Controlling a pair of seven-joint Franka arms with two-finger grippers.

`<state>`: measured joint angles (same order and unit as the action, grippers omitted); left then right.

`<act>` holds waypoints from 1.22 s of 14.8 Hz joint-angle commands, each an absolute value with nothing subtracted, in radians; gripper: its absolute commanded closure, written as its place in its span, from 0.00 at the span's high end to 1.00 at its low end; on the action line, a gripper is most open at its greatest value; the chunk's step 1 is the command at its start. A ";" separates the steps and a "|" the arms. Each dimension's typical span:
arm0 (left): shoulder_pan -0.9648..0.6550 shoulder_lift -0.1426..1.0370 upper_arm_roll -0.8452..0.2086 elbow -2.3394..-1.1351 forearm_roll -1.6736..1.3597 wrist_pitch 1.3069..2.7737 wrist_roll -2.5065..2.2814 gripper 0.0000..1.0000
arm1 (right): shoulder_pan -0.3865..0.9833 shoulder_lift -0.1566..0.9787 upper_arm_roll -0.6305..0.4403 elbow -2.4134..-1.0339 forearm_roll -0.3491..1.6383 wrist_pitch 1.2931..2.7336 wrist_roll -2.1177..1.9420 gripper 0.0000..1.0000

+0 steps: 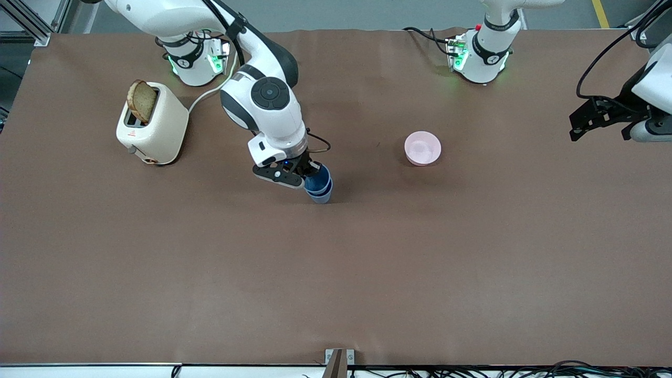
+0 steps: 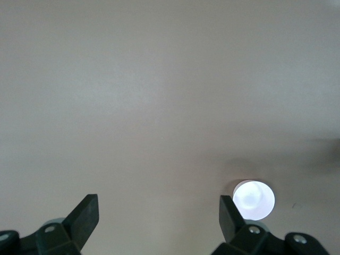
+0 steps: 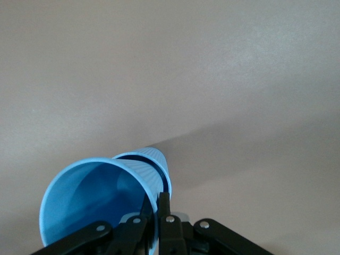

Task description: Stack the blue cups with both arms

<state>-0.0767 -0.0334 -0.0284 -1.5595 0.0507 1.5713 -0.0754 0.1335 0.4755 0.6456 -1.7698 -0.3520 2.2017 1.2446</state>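
Observation:
Two blue cups stand nested near the table's middle. The upper cup (image 1: 318, 180) sits inside the lower cup (image 1: 322, 197), which rests on the brown table. My right gripper (image 1: 308, 176) is shut on the upper cup's rim. In the right wrist view the upper cup (image 3: 90, 196) opens toward the camera inside the lower cup (image 3: 158, 159), and my right gripper (image 3: 159, 204) pinches its wall. My left gripper (image 1: 598, 130) is open and empty, up in the air at the left arm's end of the table, where that arm waits. The left wrist view shows it open (image 2: 158, 210) over bare table.
A pink bowl (image 1: 422, 148) sits toward the left arm's end from the cups; it also shows in the left wrist view (image 2: 255, 199). A cream toaster (image 1: 152, 126) with a bread slice (image 1: 142, 101) stands toward the right arm's end, its cord trailing to the right arm's base.

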 commanded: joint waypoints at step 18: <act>-0.081 -0.067 -0.046 -1.611 0.008 1.557 -0.052 1.00 | 0.094 0.212 0.360 -1.750 -0.151 2.080 0.719 1.00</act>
